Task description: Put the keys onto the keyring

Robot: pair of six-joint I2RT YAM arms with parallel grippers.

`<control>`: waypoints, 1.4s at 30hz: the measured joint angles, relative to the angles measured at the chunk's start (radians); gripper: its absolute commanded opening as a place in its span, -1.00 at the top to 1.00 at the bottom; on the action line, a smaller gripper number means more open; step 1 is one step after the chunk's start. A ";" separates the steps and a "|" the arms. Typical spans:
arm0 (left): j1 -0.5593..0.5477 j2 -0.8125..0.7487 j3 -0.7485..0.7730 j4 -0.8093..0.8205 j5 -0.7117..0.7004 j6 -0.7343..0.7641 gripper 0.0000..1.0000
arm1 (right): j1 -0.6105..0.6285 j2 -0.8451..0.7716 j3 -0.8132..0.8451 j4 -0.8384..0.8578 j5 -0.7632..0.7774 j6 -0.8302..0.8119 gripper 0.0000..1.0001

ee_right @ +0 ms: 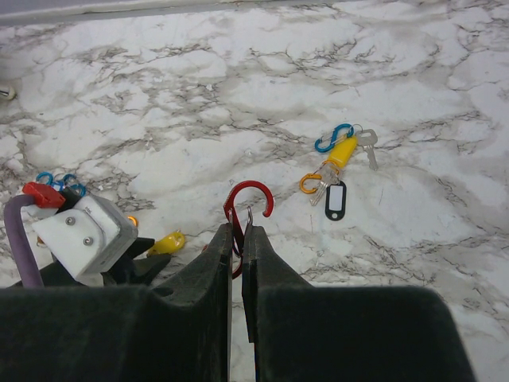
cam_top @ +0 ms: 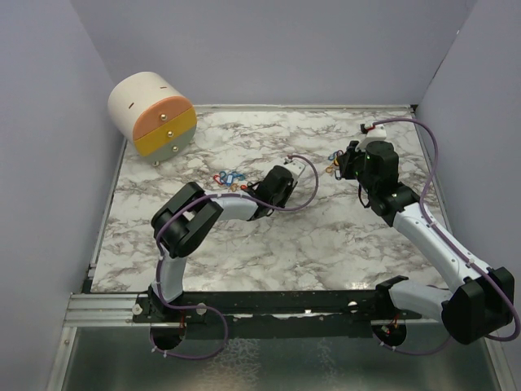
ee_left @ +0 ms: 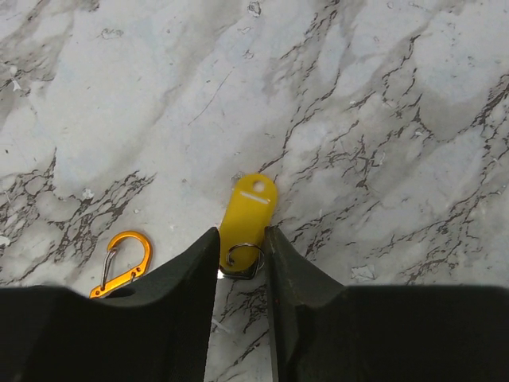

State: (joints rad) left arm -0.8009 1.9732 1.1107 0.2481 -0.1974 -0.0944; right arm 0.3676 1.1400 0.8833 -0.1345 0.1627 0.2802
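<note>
The yellow key tag (ee_left: 250,207) lies on the surface (ee_left: 358,95) between the half-open jaws of the left end effector (ee_left: 242,235). It points straight away, ring end nearest. The right end effector (ee_right: 238,235) is closed on the red clip (ee_right: 248,191).

Top camera sits high behind the arm bases at 6 o'clock, looking down over the white marbled desk (cam_top: 326,236). Left wrist camera hugs the desk, peering past its black left gripper (ee_left: 241,239) at a yellow oblong plastic key tag (ee_left: 250,203). Right wrist camera rides higher behind the right gripper (ee_right: 237,232), same tag at its 9 o'clock.
</note>
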 measured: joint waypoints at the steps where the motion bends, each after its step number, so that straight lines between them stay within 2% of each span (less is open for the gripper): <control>1: 0.000 0.000 0.000 0.000 -0.002 0.000 0.46 | 0.000 0.000 0.000 0.000 0.000 0.000 0.99; 11: -0.011 -0.011 0.000 -0.011 -0.018 0.004 0.55 | 0.000 0.000 0.000 0.000 0.000 0.000 0.98; 18: -0.020 -0.087 0.000 -0.032 -0.020 0.019 0.63 | 0.000 0.000 -0.001 0.000 0.000 0.000 0.99; 20: -0.021 -0.107 0.000 -0.033 -0.020 0.022 0.52 | 0.000 0.000 -0.002 0.000 0.000 0.000 0.99; 22: -0.023 -0.120 0.000 -0.033 -0.020 0.023 0.19 | 0.000 -0.001 -0.002 0.000 0.000 0.000 0.99; 25: -0.024 -0.124 -0.004 -0.034 -0.021 0.021 -0.13 | 0.000 -0.001 -0.002 0.000 0.000 0.000 0.99; 27: -0.024 -0.124 -0.016 -0.033 -0.020 0.019 -0.24 | 0.000 -0.001 -0.002 0.000 0.000 0.000 0.99; 42: 0.024 -0.122 -0.072 -0.029 0.099 -0.048 -0.26 | 0.000 -0.007 -0.004 0.000 0.000 0.000 0.99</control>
State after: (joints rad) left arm -0.7773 1.8507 1.0382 0.2192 -0.0982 -0.1429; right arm 0.3676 1.1328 0.8791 -0.1345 0.1631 0.2802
